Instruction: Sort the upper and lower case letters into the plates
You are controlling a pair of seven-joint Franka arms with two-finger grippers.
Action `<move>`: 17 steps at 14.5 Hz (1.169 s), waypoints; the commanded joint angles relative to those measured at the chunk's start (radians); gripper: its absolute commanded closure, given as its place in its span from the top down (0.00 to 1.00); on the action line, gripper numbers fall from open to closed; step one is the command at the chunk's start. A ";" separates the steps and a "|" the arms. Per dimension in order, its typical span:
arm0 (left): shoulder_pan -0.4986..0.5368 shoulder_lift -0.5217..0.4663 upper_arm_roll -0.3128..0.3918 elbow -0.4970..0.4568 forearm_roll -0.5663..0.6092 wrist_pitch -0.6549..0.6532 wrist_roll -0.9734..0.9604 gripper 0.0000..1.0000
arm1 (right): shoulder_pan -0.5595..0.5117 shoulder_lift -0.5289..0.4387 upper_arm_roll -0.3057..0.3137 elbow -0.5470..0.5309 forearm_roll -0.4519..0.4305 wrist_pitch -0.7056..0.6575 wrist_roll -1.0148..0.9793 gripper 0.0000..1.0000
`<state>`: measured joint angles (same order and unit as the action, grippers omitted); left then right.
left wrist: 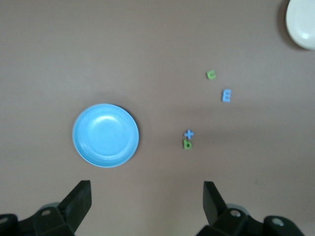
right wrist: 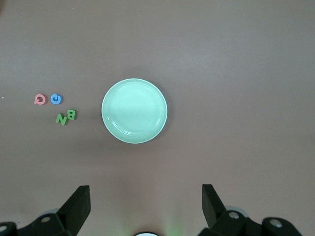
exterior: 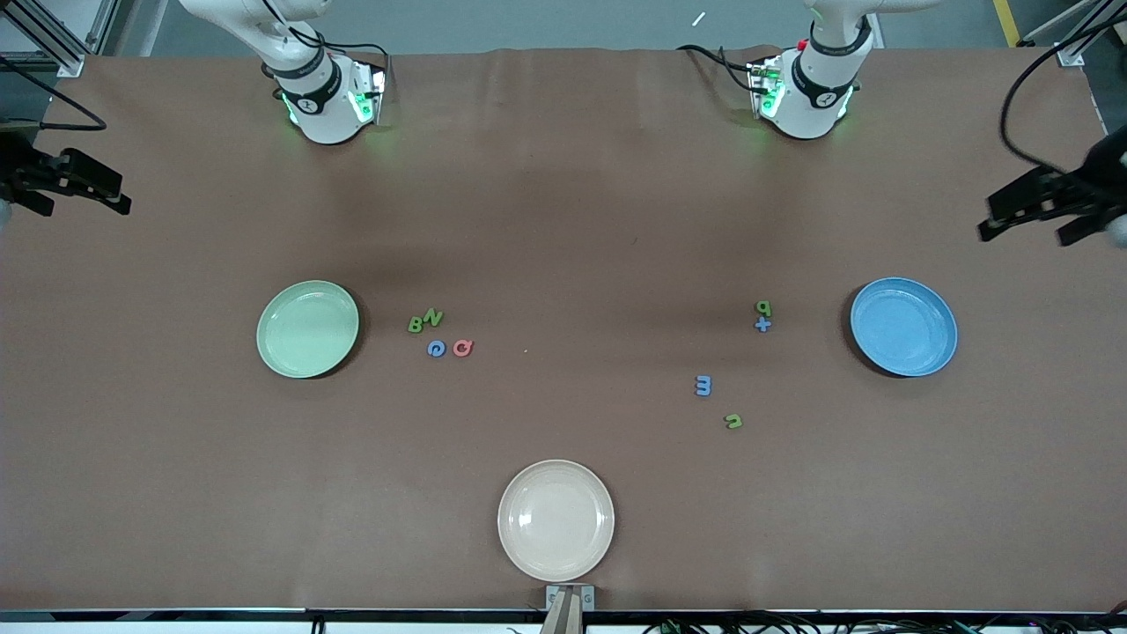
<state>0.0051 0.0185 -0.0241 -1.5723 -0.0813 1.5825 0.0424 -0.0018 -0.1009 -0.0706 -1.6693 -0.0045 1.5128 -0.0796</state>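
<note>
Front view: mint plate (exterior: 307,328) toward the right arm's end, green B (exterior: 415,326), green N (exterior: 432,316), blue G (exterior: 436,349), red Q (exterior: 463,348) beside it; blue plate (exterior: 903,326) toward the left arm's end, green b (exterior: 763,307), blue t (exterior: 762,324), blue m (exterior: 703,385), green n (exterior: 733,421) loose on the table (exterior: 563,220); cream plate (exterior: 556,519) nearest the camera; both plates empty.
Left wrist view: left gripper (left wrist: 146,204) spread, holding nothing, over bare table near the blue plate.
Right wrist view: right gripper (right wrist: 146,206) spread, holding nothing, near the mint plate.
</note>
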 commanded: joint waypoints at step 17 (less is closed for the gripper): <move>-0.042 0.095 -0.244 -0.836 0.175 0.947 -0.443 1.00 | -0.003 -0.034 0.005 -0.033 0.018 0.007 0.006 1.00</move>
<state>-0.0447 0.1729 -0.2667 -2.3223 0.0418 2.4880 -0.3755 -0.0019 -0.1013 -0.0714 -1.6697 -0.0018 1.5128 -0.0795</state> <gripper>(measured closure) 0.000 0.000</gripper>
